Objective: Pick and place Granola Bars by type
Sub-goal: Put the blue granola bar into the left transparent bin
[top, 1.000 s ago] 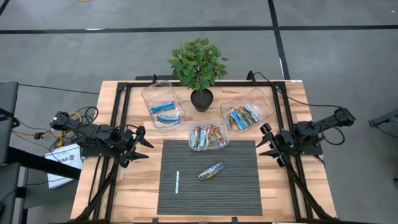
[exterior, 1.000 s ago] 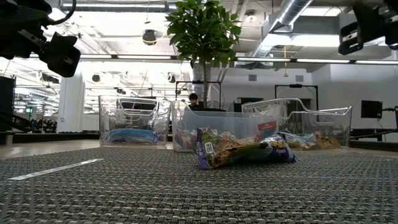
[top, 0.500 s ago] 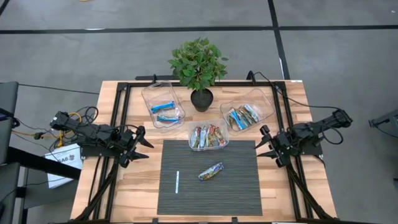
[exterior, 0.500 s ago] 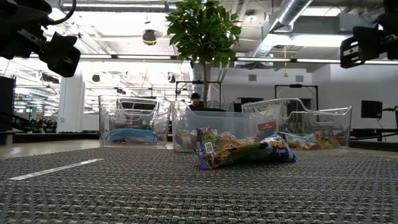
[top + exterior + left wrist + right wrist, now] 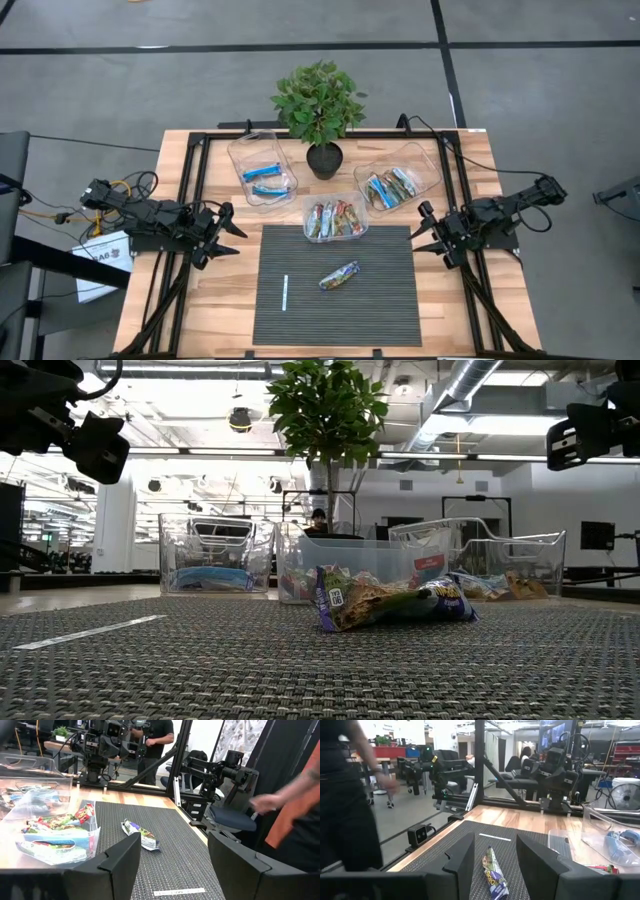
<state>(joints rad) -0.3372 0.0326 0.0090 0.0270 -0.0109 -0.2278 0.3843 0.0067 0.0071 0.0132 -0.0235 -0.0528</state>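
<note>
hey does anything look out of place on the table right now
One granola bar lies loose and askew on the dark mat, outside the three clear tubs holding the other bars. A thin white stick also lies alone on the mat. Nothing looks spilled or damaged.

**Legible text in the scene**

No word, brand or number can be read with confidence in any view. The granola bar lying on the dark mat carries a small white panel on its wrapper in the low view, but its print is too small to make out. The white paper at the table's left edge, seen from above, bears a few dark letters that are too small and partly hidden by the arm to read. Wrappers in the clear tubs show colours only.
</note>
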